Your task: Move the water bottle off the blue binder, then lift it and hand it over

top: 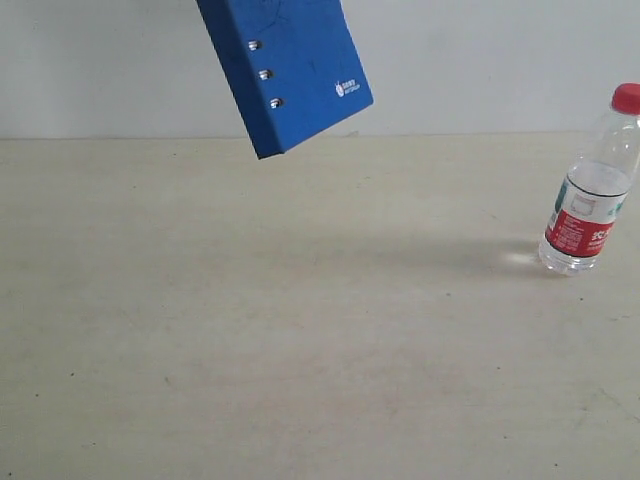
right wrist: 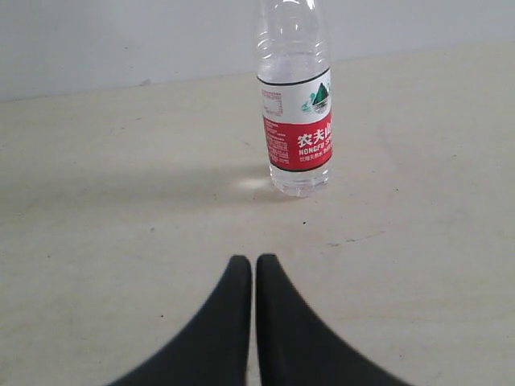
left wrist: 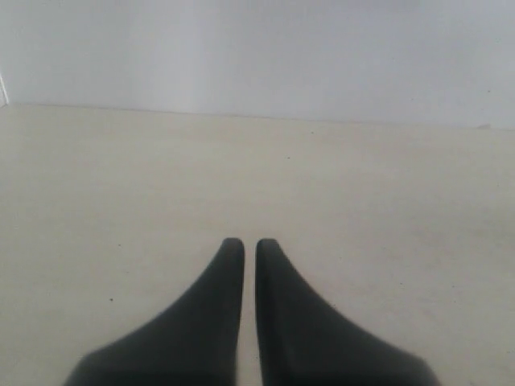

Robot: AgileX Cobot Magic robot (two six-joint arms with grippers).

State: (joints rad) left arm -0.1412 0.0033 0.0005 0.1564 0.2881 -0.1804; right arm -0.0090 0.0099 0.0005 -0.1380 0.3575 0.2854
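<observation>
Water bottle [top: 590,195] set aside, blue binder [top: 290,65] raised off the table [top: 300,350].
The bottle is seen upright near the table's right edge, well apart from the binder, which hangs tilted above the far edge, its support cut off from view. The left gripper [left wrist: 243,244] and right gripper [right wrist: 253,260] are both pinched almost shut on nothing, so the handover is judged nearly done; only a clear retreat would be called for next.

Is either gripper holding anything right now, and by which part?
Neither: left gripper and right gripper are shut, empty. What holds up the tilted deep-blue hard-cover binder is unseen.
</observation>
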